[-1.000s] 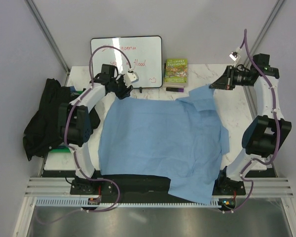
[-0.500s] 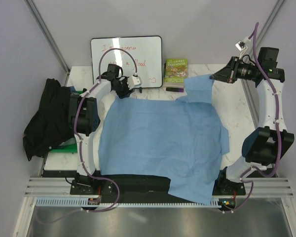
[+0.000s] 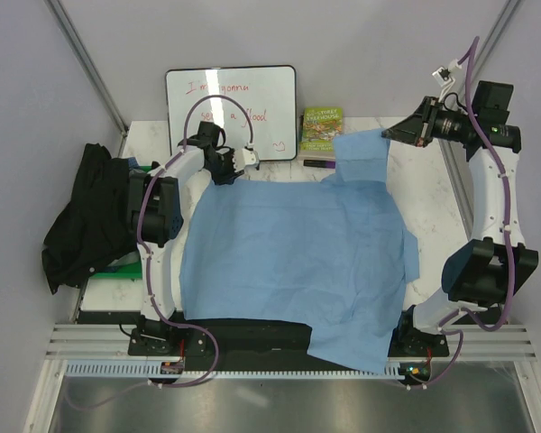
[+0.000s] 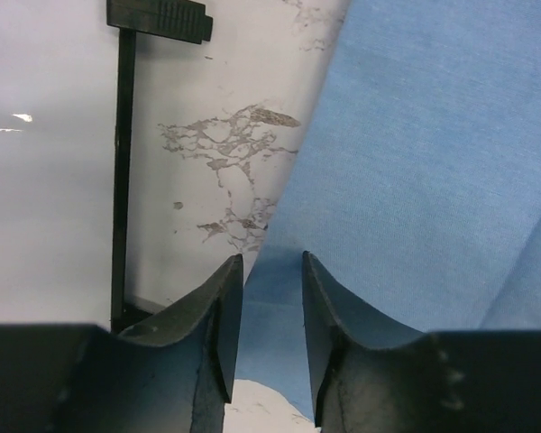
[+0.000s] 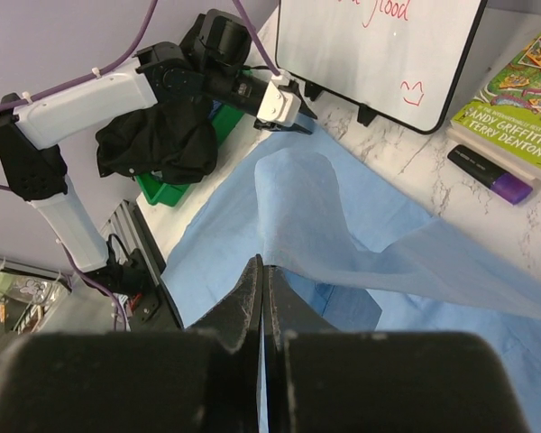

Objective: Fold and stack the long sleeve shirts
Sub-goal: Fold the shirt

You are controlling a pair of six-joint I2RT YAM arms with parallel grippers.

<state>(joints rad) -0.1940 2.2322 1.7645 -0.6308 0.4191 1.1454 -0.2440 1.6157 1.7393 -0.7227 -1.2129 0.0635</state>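
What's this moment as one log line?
right tool shut on blue shirt, raised | left tool open at its edge | black shirt aside

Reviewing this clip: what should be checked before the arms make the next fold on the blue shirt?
1. Right gripper shut on blue shirt: ok.
2. Left gripper gripping the blue shirt: not ok, open astride its edge.
3. Blue shirt fully on table: not ok, near right part overhangs.
4. Black shirt out of the way: ok.
5. Book clear of lifted cloth: cannot tell.
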